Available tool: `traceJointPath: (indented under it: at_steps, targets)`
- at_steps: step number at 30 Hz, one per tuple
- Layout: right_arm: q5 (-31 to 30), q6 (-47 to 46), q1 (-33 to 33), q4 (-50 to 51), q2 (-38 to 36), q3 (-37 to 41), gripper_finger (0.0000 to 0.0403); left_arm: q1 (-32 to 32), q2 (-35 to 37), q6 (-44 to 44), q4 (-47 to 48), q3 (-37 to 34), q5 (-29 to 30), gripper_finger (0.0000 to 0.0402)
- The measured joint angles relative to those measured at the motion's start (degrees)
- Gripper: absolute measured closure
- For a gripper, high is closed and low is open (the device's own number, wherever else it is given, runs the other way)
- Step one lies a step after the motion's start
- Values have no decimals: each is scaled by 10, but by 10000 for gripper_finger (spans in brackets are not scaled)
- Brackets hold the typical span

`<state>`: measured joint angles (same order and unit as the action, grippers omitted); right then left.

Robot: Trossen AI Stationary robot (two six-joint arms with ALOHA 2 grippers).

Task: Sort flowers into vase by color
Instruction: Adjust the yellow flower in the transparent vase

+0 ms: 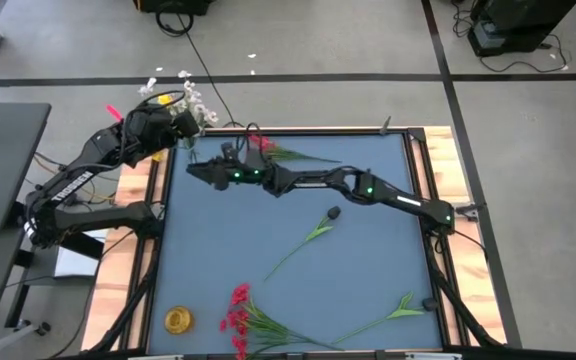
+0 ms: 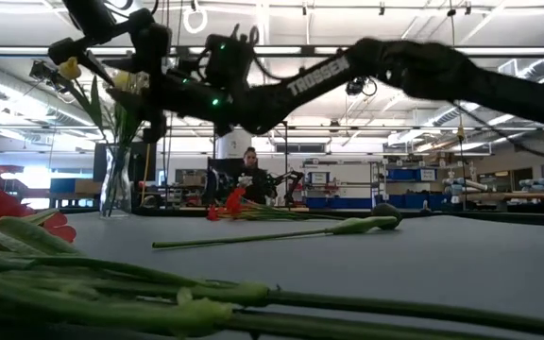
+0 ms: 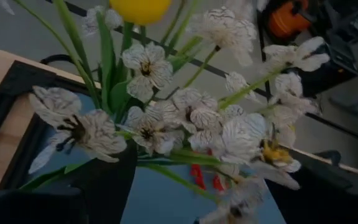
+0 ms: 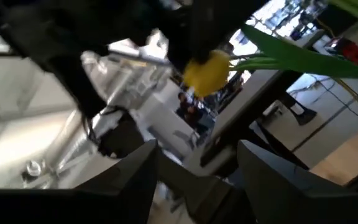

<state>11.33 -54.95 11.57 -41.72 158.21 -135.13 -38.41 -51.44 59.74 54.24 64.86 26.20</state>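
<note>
Vase (image 2: 114, 184) is the thing to watch here, sitting at the far left corner of the blue surface (image 1: 288, 260); it already holds the white sprays (image 3: 185, 121) plus a yellow bud (image 4: 205, 70), and both arms are crowded right over it. Left tool (image 1: 173, 105) hangs just above the blossoms, its camera staring straight into the petals; its own fingers aren't really visible, so going by how wide it seems to be standing I'd call it apart with nothing held. Right tool (image 1: 196, 170) is just beside the vase on the surface side, fingers (image 4: 135, 180) clearly spread and empty, yellow bud right ahead of them.

Looks to me like a stem has just gone in and the job now is backing out clean; I'd lift both tools straight up and away from the vase before swinging sideways, since leaves and stems stick out at angles and a snag could tip the whole thing.

Plenty left lying around: red blossoms (image 1: 268, 150) just beside the vase toward the middle; a dark bud (image 1: 334, 213) further out; a red cluster (image 1: 238, 310), a yellow roll of tape (image 1: 178, 320) and a leafy stem (image 1: 393, 312) well away at the near edge.
</note>
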Motion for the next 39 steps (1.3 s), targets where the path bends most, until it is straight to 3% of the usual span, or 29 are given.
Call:
traceJointPath:
  at_steps: [3, 11, 20, 24, 31, 35, 39]
  targets:
    - [-47, -33, -2, -24, 3, 22, 177, 0, -12, 2, -3, 0, 10, 63]
    - [-30, -38, 4, -18, 2, 22, 177, 12, -52, -2, -5, 0, 7, 63]
    - [-5, -44, 4, -37, 2, 21, 192, 22, -56, 102, -9, 0, 6, 63]
    - [-39, -45, 3, -28, 2, 11, 200, 31, -60, 130, -9, 0, 12, 63]
    - [-113, 34, -2, -18, 2, 1, 201, 37, -72, 148, -8, 0, 17, 63]
    - [-98, 155, -5, -18, 2, 1, 202, 37, -77, 154, -8, 0, 20, 63]
    - [-45, 279, -11, -10, 2, 1, 203, 38, -79, 177, -13, 0, -4, 63]
